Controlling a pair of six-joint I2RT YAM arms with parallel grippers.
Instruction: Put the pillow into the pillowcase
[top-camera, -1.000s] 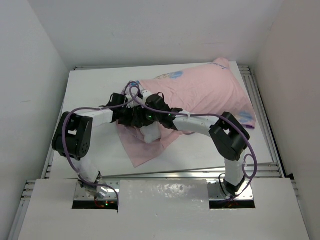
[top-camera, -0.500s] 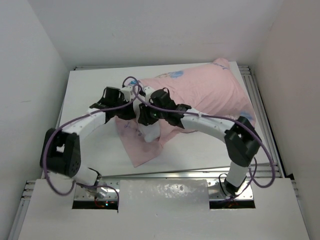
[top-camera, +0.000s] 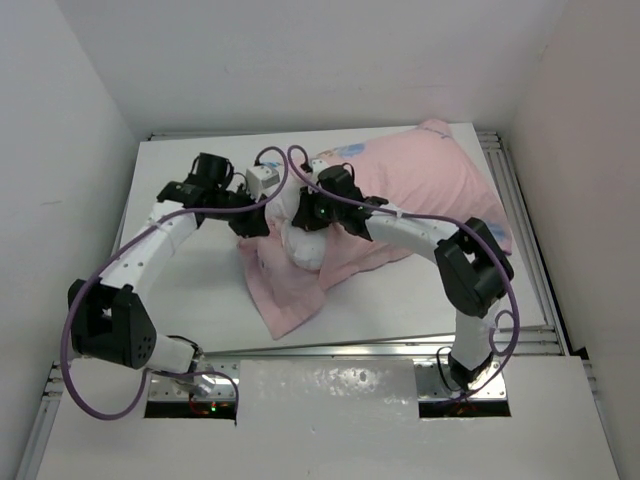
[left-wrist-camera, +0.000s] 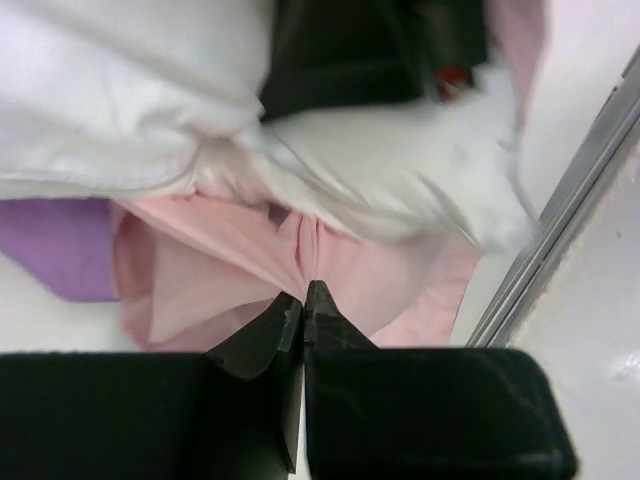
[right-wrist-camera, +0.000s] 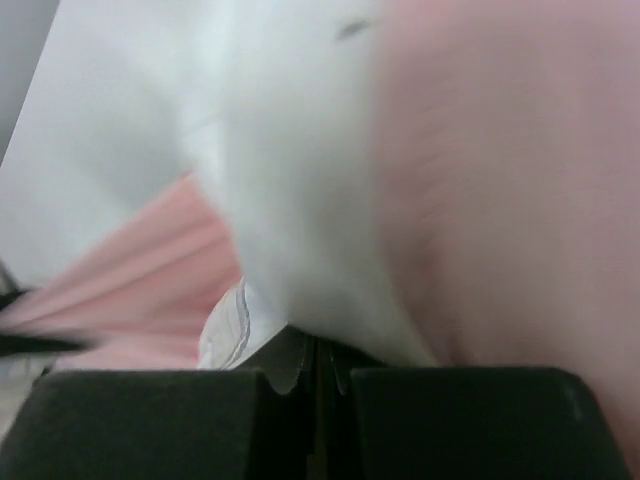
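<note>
Left end effector is clamped tight on a pink fold of the pillowcase. Right end effector is pinched together on white cloth of the pillow, though that view is blurred. Beyond both, most of the pillow lies hidden inside the pillowcase, toward the far right of the worktop.

Bright, even light from above in the overhead view, with only faint, soft shadows on the table beside the pillowcase. Mild glare on the glossy front ledge. Sharp throughout there. Softer in the left wrist view: pillow washed out to near-white, foreground black and almost featureless. Heavily smeared in the right wrist view, with white and pink bleeding together and few crisp edges anywhere.
</note>
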